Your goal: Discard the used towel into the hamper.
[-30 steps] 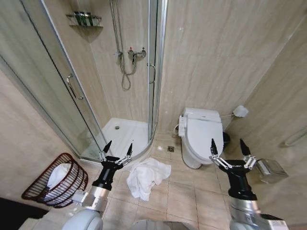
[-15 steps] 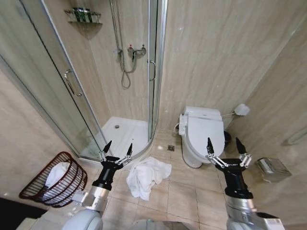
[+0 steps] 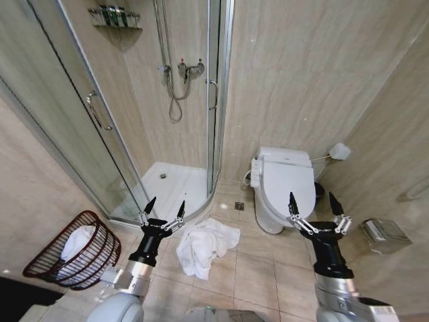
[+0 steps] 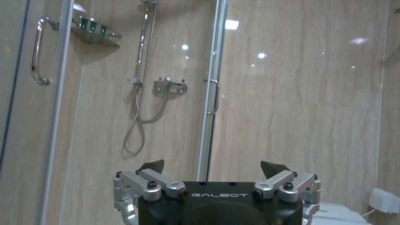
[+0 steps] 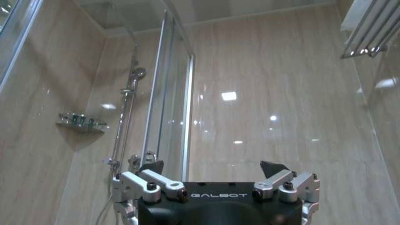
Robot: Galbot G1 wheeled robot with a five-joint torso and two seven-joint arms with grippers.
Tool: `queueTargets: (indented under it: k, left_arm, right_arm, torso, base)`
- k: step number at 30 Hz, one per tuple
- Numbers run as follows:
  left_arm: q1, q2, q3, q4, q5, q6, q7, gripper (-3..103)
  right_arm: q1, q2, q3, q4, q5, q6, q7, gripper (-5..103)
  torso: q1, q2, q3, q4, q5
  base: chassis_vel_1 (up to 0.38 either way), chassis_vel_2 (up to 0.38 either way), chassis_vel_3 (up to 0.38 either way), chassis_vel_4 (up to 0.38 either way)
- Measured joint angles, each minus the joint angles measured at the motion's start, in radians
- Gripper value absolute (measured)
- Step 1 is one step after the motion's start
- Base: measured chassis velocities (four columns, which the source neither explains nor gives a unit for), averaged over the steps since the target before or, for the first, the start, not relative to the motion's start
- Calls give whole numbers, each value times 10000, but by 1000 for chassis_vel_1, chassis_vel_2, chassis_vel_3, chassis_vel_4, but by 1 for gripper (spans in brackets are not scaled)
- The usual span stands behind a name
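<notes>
Head view of a tiled bathroom, both arms raised and empty. The used towel (image 3: 206, 245) lies crumpled on the floor tiles (image 3: 258, 272), its long axis running from the edge nearest the robot up and away toward the toilet side. The left gripper (image 3: 163, 206) hangs with its jaws spread wide, fingertips pointing up — the towel lies just beside and below it, toward the robot's right. The right gripper (image 3: 314, 203) is likewise wide open and holds nothing, poised in front of the toilet (image 3: 284, 184), well apart from the towel. By this layout the left arm is judged the nearer one for the pick.

The hamper (image 3: 70, 251) stands on the floor to the robot's left, tilted so its mouth faces the camera, with white cloth already inside; it sits on the far side of the left arm from the towel, so a carry would run leftward across that arm's own base.

Surface and room: glossy beige tile, no obstacle between towel and hamper. The shower enclosure (image 3: 171, 181) rises just behind the towel — its curved threshold is near the cloth's far edge. A metal toilet-paper holder is mounted on the right wall.
</notes>
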Motion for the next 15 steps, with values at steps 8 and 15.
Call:
queueTargets:
  k: [8, 15]
  left_arm:
    - [0, 0, 0, 0, 0, 0, 0, 100]
    - [0, 0, 0, 0, 0, 0, 0, 100]
  right_arm:
    - [98, -323, 35, 37, 319, -415, 14, 100]
    - [347, -515, -156, -5, 368, -1078, -58, 100]
  torso:
    - [-151, -350, -201, -1, -1]
    - [-347, -796, -448, 0, -1]
  base:
    - [0, 0, 0, 0]
    - [0, 0, 0, 0]
